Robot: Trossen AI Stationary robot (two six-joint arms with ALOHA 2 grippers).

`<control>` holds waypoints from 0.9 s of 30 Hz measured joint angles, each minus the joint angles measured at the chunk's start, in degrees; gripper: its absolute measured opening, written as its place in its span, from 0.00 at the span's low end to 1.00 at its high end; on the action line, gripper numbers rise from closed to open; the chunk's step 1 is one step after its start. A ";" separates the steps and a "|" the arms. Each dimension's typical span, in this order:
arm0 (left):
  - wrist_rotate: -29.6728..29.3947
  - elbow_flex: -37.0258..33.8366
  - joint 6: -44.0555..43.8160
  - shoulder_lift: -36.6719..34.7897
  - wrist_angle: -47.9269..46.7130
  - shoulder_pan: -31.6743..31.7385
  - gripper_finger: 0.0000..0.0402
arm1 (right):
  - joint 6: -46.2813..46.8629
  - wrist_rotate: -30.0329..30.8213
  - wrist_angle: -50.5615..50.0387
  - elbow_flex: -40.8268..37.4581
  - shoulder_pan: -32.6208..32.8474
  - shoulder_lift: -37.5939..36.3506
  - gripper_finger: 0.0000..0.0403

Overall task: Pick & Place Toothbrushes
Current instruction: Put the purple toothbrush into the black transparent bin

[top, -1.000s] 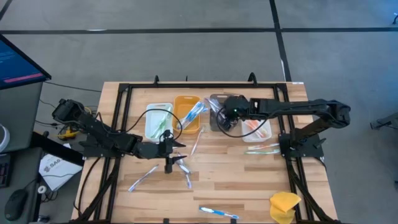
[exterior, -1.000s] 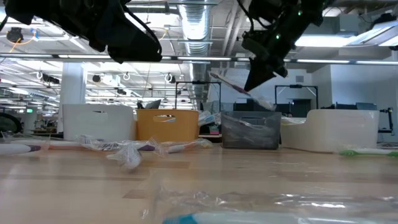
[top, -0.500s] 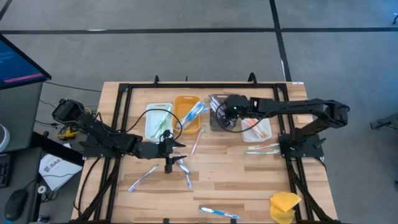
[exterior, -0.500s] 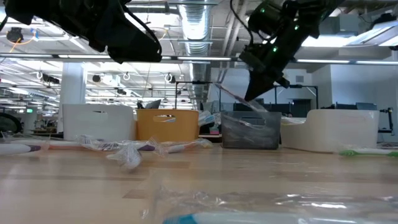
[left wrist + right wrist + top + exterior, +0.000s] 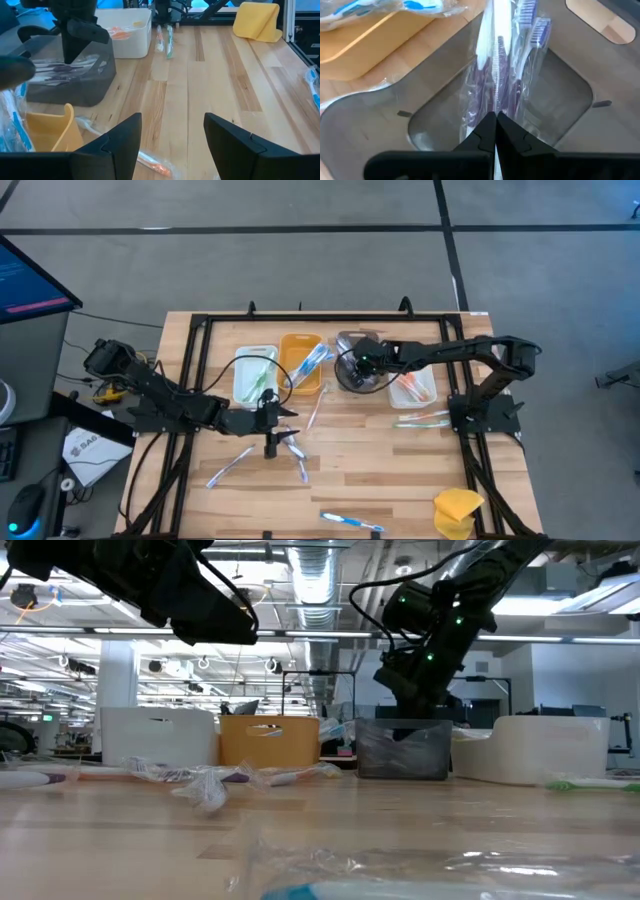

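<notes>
A wooden table [image 5: 380, 470] seen from above, with two dark robot arms reaching in from either side. Four small bins stand in a row along the far half: a white bin [image 5: 253, 375] at the left, an orange bin [image 5: 300, 363] beside it, a grey bin [image 5: 352, 363] next, and another white bin [image 5: 413, 388] at the right.

The right gripper [image 5: 495, 131] is lowered into the grey bin, its fingers pinched together on the clear wrapper of a wrapped purple toothbrush [image 5: 496, 75], which lies lengthwise in the bin beside other wrapped purple brushes [image 5: 532, 35]. This looks like the moment of setting the brush down, not yet let go.

The left gripper [image 5: 272, 423] hovers over the table just near of the left white bin, fingers half open and holding nothing.

Sorting is well under way but not finished, judging by how things lie. Blue-and-white brushes [image 5: 312, 362] lie in the orange bin, green ones [image 5: 262, 378] in the left white bin, and orange-pink ones [image 5: 408, 385] in the right white bin. Still loose on the table are several wrapped brushes [image 5: 295, 455] near the left gripper, one [image 5: 228, 468] further left, a blue one [image 5: 350, 522] at the near edge, and a green one and an orange one just near of the right white bin. A yellow cloth [image 5: 456, 510] sits at the near right corner.
</notes>
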 joint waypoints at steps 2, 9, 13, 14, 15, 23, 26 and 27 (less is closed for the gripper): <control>0.02 0.00 0.00 0.00 -0.16 -0.01 0.52 | 0.38 -0.30 -0.30 0.02 -0.21 0.04 0.00; 0.02 0.00 0.00 0.00 -0.13 0.00 0.52 | 0.32 -1.46 -1.27 0.02 -0.41 0.02 0.00; 0.02 0.00 0.00 0.00 -0.13 0.00 0.52 | 0.00 -1.49 -1.58 0.01 -0.41 0.02 0.00; 0.02 0.00 0.00 0.00 -0.16 0.00 0.52 | 0.00 -1.49 -1.62 0.02 -0.41 0.02 0.00; 0.02 0.00 0.00 0.00 -0.15 -0.01 0.52 | -0.03 -1.84 -1.71 0.02 -0.41 0.02 0.00; 0.01 0.00 0.00 0.02 -0.16 0.00 0.52 | -1.70 -2.94 -1.74 0.00 -0.25 0.00 0.00; 0.02 0.00 0.00 0.00 -0.16 0.00 0.52 | -1.70 -2.94 -1.75 0.02 -0.25 0.00 0.00; 0.02 0.00 0.01 0.01 -0.16 0.00 0.52 | -1.73 -2.94 -1.74 0.02 -0.28 0.00 0.00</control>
